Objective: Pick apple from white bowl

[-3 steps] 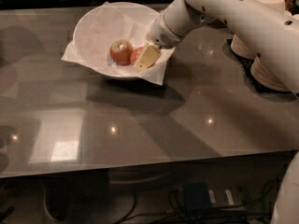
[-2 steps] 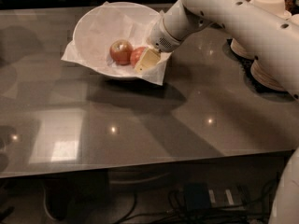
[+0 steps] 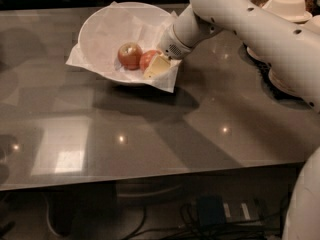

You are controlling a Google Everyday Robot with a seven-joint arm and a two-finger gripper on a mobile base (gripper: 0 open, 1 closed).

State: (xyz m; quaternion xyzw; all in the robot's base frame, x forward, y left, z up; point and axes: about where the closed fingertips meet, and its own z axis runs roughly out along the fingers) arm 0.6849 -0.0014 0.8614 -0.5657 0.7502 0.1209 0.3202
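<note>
The white bowl (image 3: 107,29), lined with crinkled white paper, stands at the table's far middle. Two apples lie in it. The orange-red apple (image 3: 147,59) is on the right. A darker red apple with a pale top (image 3: 129,55) sits just left of it, touching or nearly so. My gripper (image 3: 153,64) reaches into the bowl from the right, over the rim, and is right at the orange-red apple. Its cream tip covers that apple's lower right side. The apple rests low in the bowl.
My white arm (image 3: 250,29) crosses the table's right rear. Stacks of beige plates (image 3: 286,6) stand behind it at the far right. The glossy grey table (image 3: 150,134) stretches toward the front edge. Cables and boxes lie on the floor below.
The gripper has eased slightly lower and closer onto the orange-red apple. Both apples and the bowl have stayed where they were.
</note>
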